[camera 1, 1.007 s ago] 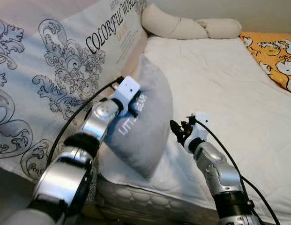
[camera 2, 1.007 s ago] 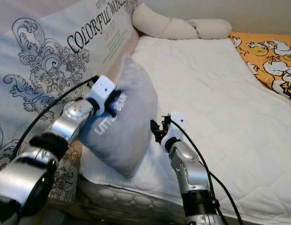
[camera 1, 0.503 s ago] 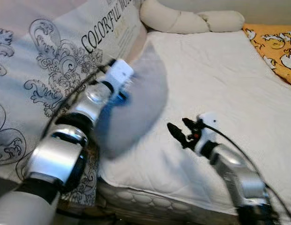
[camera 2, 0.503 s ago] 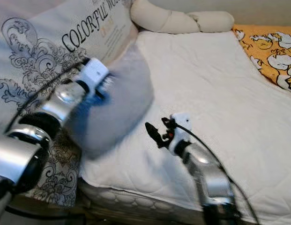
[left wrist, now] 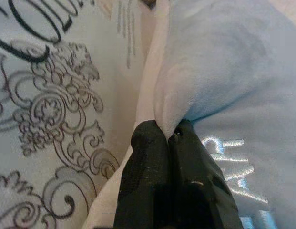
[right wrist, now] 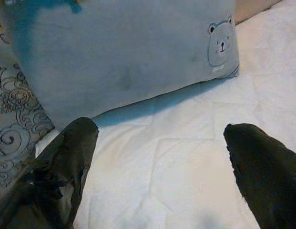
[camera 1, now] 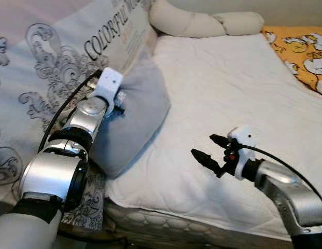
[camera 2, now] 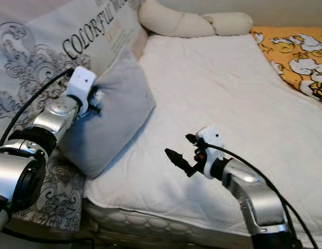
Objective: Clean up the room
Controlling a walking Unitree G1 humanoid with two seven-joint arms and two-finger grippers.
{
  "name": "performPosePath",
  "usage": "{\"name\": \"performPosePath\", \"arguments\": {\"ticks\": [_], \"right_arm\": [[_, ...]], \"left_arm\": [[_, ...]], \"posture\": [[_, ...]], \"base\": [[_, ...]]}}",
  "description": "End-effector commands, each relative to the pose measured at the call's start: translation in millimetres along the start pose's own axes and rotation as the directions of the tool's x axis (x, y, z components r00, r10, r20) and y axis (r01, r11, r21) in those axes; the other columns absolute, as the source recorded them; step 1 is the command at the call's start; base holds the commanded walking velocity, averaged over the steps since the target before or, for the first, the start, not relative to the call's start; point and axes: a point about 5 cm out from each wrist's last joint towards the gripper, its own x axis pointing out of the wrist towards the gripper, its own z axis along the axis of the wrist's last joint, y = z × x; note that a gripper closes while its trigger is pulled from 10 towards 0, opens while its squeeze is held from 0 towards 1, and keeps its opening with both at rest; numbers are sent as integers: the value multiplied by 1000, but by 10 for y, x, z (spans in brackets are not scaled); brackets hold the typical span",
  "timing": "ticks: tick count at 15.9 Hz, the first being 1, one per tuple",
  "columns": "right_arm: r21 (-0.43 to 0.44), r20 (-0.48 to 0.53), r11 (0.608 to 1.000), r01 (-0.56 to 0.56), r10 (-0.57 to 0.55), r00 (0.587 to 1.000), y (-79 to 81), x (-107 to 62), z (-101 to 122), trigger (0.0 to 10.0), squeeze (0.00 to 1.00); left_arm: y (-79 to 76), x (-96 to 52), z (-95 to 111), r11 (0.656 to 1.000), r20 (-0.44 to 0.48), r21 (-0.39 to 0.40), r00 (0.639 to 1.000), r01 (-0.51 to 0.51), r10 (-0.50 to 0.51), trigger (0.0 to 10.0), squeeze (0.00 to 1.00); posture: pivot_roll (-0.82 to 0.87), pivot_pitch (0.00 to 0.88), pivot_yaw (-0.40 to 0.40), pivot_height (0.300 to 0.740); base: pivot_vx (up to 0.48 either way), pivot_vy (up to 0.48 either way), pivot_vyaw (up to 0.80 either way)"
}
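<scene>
At the left edge of the white mattress [camera 1: 233, 98], you have the grey pillow [camera 1: 132, 116] lying tilted, its lower part on the mattress and its upper side leaning toward the patterned bedding [camera 1: 52, 78] that stands along that edge. Your left gripper [left wrist: 169, 136] has its two black fingers pressed together on a fold at the pillow's edge, pinching the fabric; in the left wrist view you can see pale embroidered lettering on the pillow just beside the fingers [left wrist: 148, 157]. In the right wrist view the pillow shows a small bear face stitched near one corner, and it casts a shadow onto the mattress beneath it.

Your right gripper [camera 1: 210, 150] hangs above the mattress, well apart from the pillow and toward the mattress's near edge, with its fingers spread wide and nothing between them. It points toward the pillow.

The patterned bedding beside the pillow carries dark scrollwork and large lettering that begins "COLORFUL". At the far end of the mattress, beyond the pillow, you can see a long cream bolster [camera 1: 202, 23] lying across the bed. On the mattress's right side, well away from the pillow, lies an orange blanket [camera 1: 301, 49] printed with white cartoon figures.
</scene>
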Motion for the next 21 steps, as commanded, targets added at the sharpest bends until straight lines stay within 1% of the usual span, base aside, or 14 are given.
{"name": "performPosePath", "arguments": {"ticks": [1, 2, 4, 6, 8, 9, 10, 11, 13, 15, 17, 19, 20, 21], "right_arm": [[-7, 0, 1000, -20, 20, 1000, -4, -18, 44, 10000, 1000], [-8, -3, 999, -46, 46, 999, 2, -20, 70, 10000, 1000], [-13, -10, 995, -96, 96, 995, 29, -48, 103, 10000, 1000], [-27, -23, 992, -126, 125, 992, 32, -75, 111, 10000, 1000], [-34, -27, 992, -123, 122, 992, -26, -89, 134, 10000, 1000], [-33, -27, 992, -123, 122, 992, -34, -91, 137, 10000, 1000], [-32, -29, 991, -131, 130, 991, -44, -96, 147, 10000, 1000], [-32, -31, 990, -138, 137, 990, -41, -97, 148, 10000, 1000], [-36, -37, 987, -156, 155, 987, -26, -97, 152, 10000, 1000], [-33, -33, 983, -178, 177, 984, -6, -105, 171, 10000, 1000], [-34, -32, 983, -181, 180, 983, -12, -106, 175, 10000, 1000], [-36, -31, 983, -180, 179, 983, -19, -103, 177, 10000, 1000], [-36, -30, 983, -180, 179, 983, -21, -103, 181, 10000, 1000], [-37, -32, 983, -179, 178, 983, -21, -101, 178, 10000, 1000]], "left_arm": [[133, -39, -183, 997, -97, 4, 992, -80, 80, 10000, 0], [204, -62, -252, 992, -137, 5, 982, -129, 129, 10000, 0], [232, -69, -262, 989, -157, -44, 978, -143, 134, 10000, 0], [169, -31, -117, 992, -112, -89, 990, -90, 80, 10000, 0], [5, 33, 247, 983, 17, -180, 999, 36, -34, 10000, 0], [-10, 38, 293, 979, 30, -201, 999, 46, -40, 10000, 0], [-45, 52, 506, 943, 93, -321, 994, 88, -61, 10000, 0], [-49, 53, 574, 926, 113, -362, 991, 102, -65, 10000, 0], [-49, 52, 728, 874, 158, -466, 985, 137, -70, 10000, 0], [30, 39, 851, 790, 185, -597, 982, 139, -33, 10000, 0], [86, 37, 779, 739, 151, -666, 988, 102, 0, 10000, 0], [81, 41, 690, 734, 124, -674, 992, 85, 0, 10000, 0], [58, 46, 584, 722, 95, -689, 996, 68, -3, 10000, 0], [44, 47, 509, 733, 74, -678, 997, 54, -5, 10000, 0]], "posture": [[-231, 0, 78, 740], [-231, 0, 77, 740], [-216, 0, 65, 740], [-205, 0, 56, 740], [-196, 0, 48, 740], [-196, 0, 48, 740], [-191, 0, 44, 740], [-191, 0, 43, 740], [-193, 0, 46, 740], [-194, 0, 47, 740], [-193, 0, 50, 740], [-192, 0, 52, 740], [-193, 0, 54, 740], [-196, 0, 53, 740]], "base": [[0, 0, 0], [0, 0, 0], [0, 0, 0], [0, 0, 0], [0, 0, 0], [0, 0, 0], [0, 0, 0], [0, 0, 0], [0, 0, 0], [0, 0, 0], [0, 0, 0], [0, 0, 0], [0, 0, 0], [0, 0, 0]]}}
